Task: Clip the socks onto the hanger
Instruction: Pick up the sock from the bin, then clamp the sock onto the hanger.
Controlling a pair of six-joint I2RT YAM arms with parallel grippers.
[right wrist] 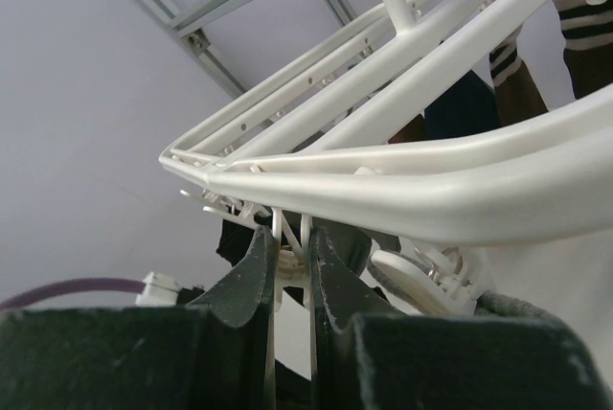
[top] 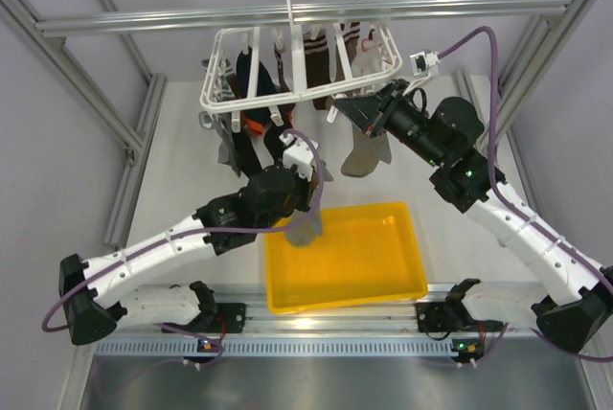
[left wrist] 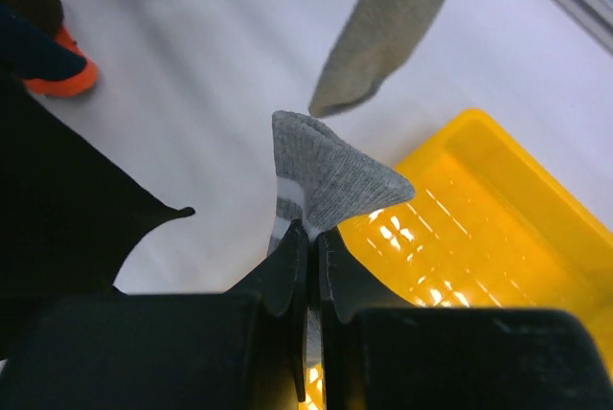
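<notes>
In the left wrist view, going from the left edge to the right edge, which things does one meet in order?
orange-toed dark sock → striped grey sock → yellow tray

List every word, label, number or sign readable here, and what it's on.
None readable.
Hanger, sock in the left gripper, clip in the right gripper, tray: no lettering shows.
White plug near the hanger: too small to tell.

Light was bright and even; glare streaked the yellow tray point(left wrist: 450, 228), and the near hands blurred in both wrist views.
</notes>
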